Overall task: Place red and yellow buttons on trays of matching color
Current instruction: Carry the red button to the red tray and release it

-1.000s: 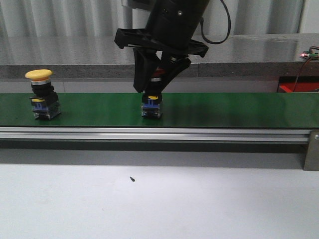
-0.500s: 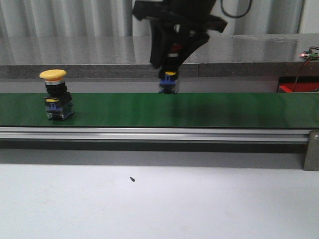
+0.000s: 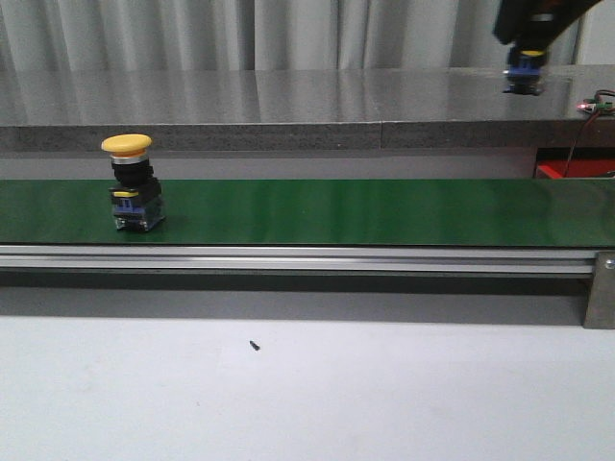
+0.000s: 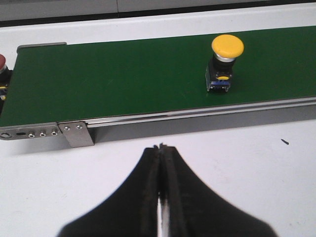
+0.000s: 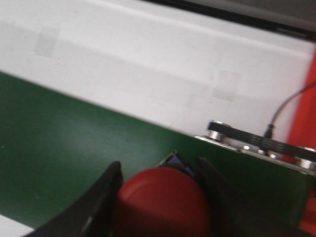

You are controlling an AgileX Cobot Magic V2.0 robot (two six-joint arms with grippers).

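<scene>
Lifted off the green belt [image 3: 384,211], the red button [image 5: 163,202] sits gripped in the right hand [image 5: 160,197], while the left hand [image 4: 161,163] is closed.

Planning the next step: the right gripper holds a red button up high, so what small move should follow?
Probably carry the red button on toward the red tray at right: the right gripper grips it clear above the belt.
</scene>
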